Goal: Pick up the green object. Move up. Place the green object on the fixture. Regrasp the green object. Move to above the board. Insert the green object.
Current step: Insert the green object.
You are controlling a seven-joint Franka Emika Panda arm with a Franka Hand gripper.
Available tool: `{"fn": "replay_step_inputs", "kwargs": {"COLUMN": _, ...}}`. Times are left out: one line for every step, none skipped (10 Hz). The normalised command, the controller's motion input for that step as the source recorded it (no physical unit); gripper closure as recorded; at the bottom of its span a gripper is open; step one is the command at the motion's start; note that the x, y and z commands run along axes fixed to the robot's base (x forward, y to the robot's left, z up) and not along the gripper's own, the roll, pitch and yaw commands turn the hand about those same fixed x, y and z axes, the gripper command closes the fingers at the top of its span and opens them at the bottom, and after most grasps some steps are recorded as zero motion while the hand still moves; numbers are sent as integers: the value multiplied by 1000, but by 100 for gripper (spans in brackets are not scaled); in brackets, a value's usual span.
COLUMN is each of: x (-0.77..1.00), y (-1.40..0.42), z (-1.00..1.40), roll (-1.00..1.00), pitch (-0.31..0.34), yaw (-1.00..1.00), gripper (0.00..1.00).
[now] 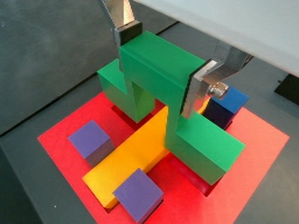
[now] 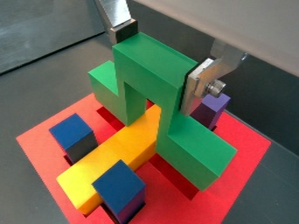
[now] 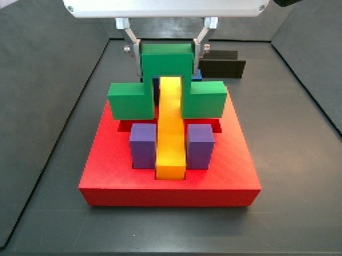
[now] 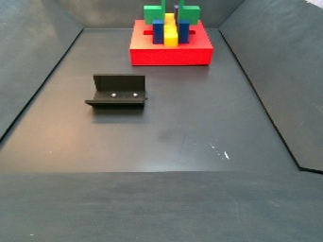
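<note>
The green object (image 1: 158, 66) is a stepped block that straddles the yellow bar (image 1: 128, 162) on the red board (image 1: 251, 144), with its feet held above the board on either side of the bar. My gripper (image 1: 163, 63) is shut on its raised top part, one silver finger (image 1: 201, 87) on each side. Both wrist views show this grip; the other shows gripper (image 2: 160, 61), green object (image 2: 152, 74) and board (image 2: 41, 140). In a side view the gripper (image 3: 168, 48) comes down onto the green object (image 3: 167, 90) over the board (image 3: 167, 180). The dark fixture (image 4: 117, 92) stands apart from the board (image 4: 171, 52).
Small blue and purple cubes (image 3: 140, 142) (image 3: 201, 142) sit on the board beside the yellow bar (image 3: 170, 135). The fixture also shows behind the board in a side view (image 3: 222, 66). Dark walls enclose the grey floor (image 4: 164, 132).
</note>
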Motion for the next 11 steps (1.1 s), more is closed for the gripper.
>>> {"fn": "replay_step_inputs", "kwargs": {"x": 51, "y": 0, "z": -97, "roll": 11, "pitch": 83, "yaw": 46, "gripper": 100}}
{"fn": "replay_step_inputs", "kwargs": {"x": 137, "y": 0, "z": -46, "roll": 0, "pitch": 83, "yaw": 74, "gripper": 100}}
{"fn": "replay_step_inputs", "kwargs": {"x": 234, "y": 0, "z": -29, "roll": 0, "pitch": 90, "yaw": 111, "gripper": 100}}
{"fn": "replay_step_inputs", "kwargs": {"x": 234, "y": 0, "z": -43, "roll": 0, "pitch": 93, "yaw": 103, "gripper": 100}}
{"fn": "replay_step_inputs", "kwargs": {"x": 214, "y": 0, "z": -51, "roll": 0, "pitch": 89, "yaw": 94, "gripper": 100}}
{"fn": "replay_step_inputs", "kwargs": {"x": 166, "y": 0, "z": -80, "roll": 0, "pitch": 84, "yaw": 77, "gripper": 100}}
{"fn": "replay_step_inputs", "kwargs": {"x": 43, "y": 0, "z": -120, "roll": 1, "pitch": 94, "yaw": 0, "gripper": 100}}
{"fn": "replay_step_inputs", "kwargs": {"x": 0, "y": 0, "z": -143, "roll": 21, "pitch": 106, "yaw": 0, "gripper": 100}}
{"fn": "replay_step_inputs", "kwargs": {"x": 0, "y": 0, "z": -143, "roll": 37, "pitch": 123, "yaw": 0, "gripper": 100}}
{"fn": "replay_step_inputs", "kwargs": {"x": 0, "y": 0, "z": -131, "roll": 21, "pitch": 130, "yaw": 0, "gripper": 100}}
{"fn": "replay_step_inputs", "kwargs": {"x": 0, "y": 0, "z": -111, "roll": 7, "pitch": 133, "yaw": -23, "gripper": 100}}
